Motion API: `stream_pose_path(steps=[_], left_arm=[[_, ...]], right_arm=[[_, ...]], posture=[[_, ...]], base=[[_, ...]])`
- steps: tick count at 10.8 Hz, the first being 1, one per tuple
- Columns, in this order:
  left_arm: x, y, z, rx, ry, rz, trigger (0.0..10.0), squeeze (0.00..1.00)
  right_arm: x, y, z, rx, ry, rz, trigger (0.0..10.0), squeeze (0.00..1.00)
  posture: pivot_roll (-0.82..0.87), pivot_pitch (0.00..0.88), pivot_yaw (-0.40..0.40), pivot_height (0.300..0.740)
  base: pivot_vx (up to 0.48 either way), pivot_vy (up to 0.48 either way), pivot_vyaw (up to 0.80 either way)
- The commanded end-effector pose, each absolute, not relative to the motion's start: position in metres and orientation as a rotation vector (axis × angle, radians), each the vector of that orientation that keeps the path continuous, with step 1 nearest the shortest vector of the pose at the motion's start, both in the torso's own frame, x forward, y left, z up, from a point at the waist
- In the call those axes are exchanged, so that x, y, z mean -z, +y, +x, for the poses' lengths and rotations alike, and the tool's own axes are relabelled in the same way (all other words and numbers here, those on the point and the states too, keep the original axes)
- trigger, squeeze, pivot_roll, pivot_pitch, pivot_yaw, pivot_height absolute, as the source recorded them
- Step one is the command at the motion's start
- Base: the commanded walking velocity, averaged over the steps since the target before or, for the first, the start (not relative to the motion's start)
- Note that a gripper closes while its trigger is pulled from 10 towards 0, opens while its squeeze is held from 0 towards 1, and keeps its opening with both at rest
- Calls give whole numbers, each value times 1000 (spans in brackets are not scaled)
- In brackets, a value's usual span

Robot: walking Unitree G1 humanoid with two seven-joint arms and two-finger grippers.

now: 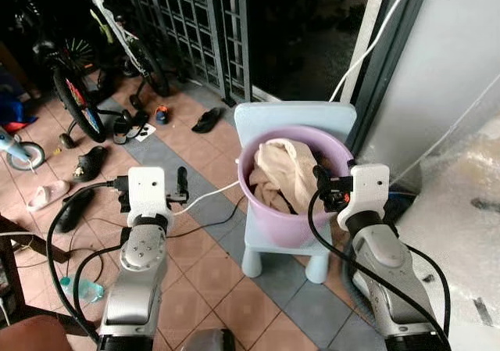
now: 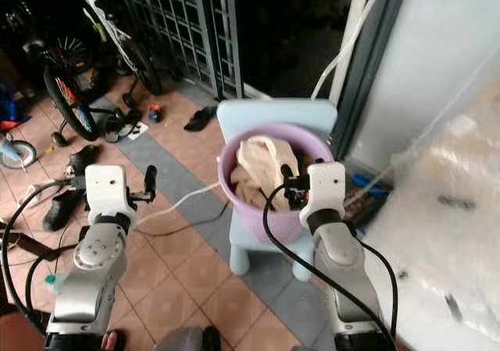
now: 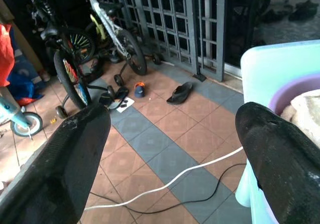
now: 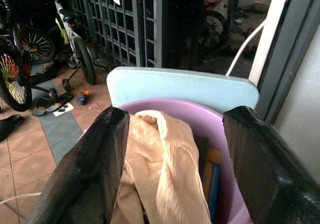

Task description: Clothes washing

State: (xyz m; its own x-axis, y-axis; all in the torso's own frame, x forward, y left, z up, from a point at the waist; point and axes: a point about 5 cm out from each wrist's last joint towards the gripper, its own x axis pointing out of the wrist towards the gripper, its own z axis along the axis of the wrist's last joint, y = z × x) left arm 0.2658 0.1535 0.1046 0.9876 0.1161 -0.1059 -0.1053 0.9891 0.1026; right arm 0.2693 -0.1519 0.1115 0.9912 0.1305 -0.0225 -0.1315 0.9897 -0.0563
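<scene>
Clothes [image 1: 285,175] lie in a purple basin [image 1: 266,214] on a light blue chair [image 1: 293,116]. Right gripper [image 4: 172,171] hovers just above the basin rim, fingers wide apart, empty. Left gripper [image 3: 170,149] hangs over the tiled floor [image 1: 203,273] beside the chair, also spread wide

Home porch: bicycles [image 1: 82,93], sandals [image 1: 207,119], metal gate [image 1: 187,23].

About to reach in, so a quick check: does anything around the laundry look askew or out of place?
The purple plastic basin sits on a small light-blue plastic chair, not the floor. Beige cloth is heaped above its rim. A white cable trails loose over the tiled floor. Both the left gripper and the right gripper are open.
</scene>
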Motion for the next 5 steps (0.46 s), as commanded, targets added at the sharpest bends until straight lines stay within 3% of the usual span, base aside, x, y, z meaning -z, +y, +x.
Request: stream_pose_path(steps=[1,5], left_arm=[[-104,156,265,-118,118,101,10000,0],[-103,156,264,-117,124,100,10000,0]], right_arm=[[-112,-150,272,-137,18,-57,10000,0],[-111,-148,274,-154,24,-67,10000,0]], posture=[[-2,52,79,740],[-4,55,77,740]], base=[[341,0,0],[365,0,0]])
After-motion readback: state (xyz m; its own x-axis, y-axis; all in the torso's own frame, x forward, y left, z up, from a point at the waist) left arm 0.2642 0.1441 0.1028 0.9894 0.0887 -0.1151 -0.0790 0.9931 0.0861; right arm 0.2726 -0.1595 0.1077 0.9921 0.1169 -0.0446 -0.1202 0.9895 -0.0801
